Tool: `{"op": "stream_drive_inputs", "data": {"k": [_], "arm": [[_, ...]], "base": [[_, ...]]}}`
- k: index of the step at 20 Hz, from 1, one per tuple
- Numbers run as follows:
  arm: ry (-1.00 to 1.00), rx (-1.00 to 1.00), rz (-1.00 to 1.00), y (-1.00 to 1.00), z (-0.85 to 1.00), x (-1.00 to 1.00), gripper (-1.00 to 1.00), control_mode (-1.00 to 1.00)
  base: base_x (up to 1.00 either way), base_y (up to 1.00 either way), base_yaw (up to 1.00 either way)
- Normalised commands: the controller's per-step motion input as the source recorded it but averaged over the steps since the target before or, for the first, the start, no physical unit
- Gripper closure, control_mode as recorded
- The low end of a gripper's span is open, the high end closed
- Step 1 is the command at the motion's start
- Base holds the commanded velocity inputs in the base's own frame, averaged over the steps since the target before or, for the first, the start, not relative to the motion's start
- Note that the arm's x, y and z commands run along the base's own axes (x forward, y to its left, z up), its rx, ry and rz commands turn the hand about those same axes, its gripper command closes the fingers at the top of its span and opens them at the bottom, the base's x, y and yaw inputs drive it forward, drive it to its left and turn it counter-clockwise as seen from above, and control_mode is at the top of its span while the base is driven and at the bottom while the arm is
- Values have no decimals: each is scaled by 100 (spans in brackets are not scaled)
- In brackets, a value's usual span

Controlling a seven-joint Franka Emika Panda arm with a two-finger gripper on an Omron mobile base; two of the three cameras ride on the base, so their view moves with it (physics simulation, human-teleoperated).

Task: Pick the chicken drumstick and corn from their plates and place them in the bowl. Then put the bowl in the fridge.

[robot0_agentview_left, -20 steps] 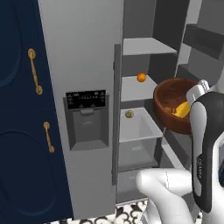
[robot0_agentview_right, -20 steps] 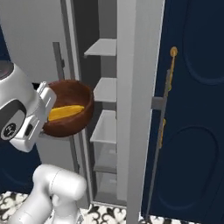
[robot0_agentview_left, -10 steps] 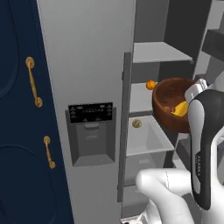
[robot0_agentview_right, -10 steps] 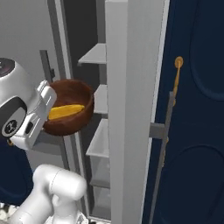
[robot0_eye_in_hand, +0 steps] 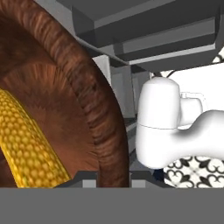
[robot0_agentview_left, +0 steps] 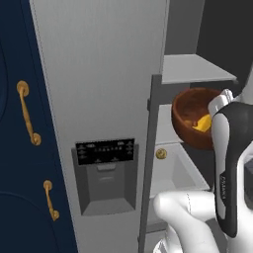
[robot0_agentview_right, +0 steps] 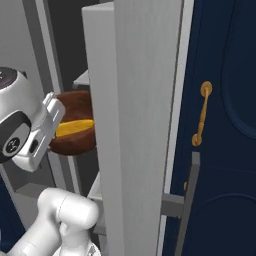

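My gripper (robot0_eye_in_hand: 113, 177) is shut on the thick rim of the dark reddish-brown wooden bowl (robot0_eye_in_hand: 98, 105), one finger inside the wall and one outside. The bowl (robot0_agentview_left: 190, 123) hangs level in front of the open fridge compartment, just below a white shelf (robot0_agentview_left: 195, 69). The yellow corn (robot0_eye_in_hand: 26, 144) lies inside it, seen as a bright strip in the right base view (robot0_agentview_right: 75, 127) and as a yellow patch in the left base view (robot0_agentview_left: 201, 123). The chicken drumstick and the plates are out of view. The grey fridge door (robot0_agentview_left: 99, 89) with its dark dispenser panel (robot0_agentview_left: 105, 150) fills the left.
The open right fridge door's edge (robot0_agentview_right: 135, 125) stands close beside the bowl. A white drawer (robot0_agentview_left: 178, 170) with a small golden round thing (robot0_agentview_left: 161, 153) sits below the bowl. Navy cabinets with brass handles (robot0_agentview_left: 28, 113) (robot0_agentview_right: 202, 112) flank the fridge.
The whole picture has grown and shifted: the base has driven closer to the fridge. The bowl stays in the gripper's hold, now nearer the shelves.
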Motion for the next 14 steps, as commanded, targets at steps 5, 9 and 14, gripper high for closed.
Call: {"op": "stream_drive_inputs", "data": {"k": [5, 9, 14], "arm": [[0, 0, 0, -16, -2, 1, 100, -100], [3, 0, 0, -30, -21, 44, 100, -100], [6, 0, -2, -32, -41, 72, 100, -100]], "base": [[19, -20, -1], [0, 0, 0], [0, 0, 0]]}}
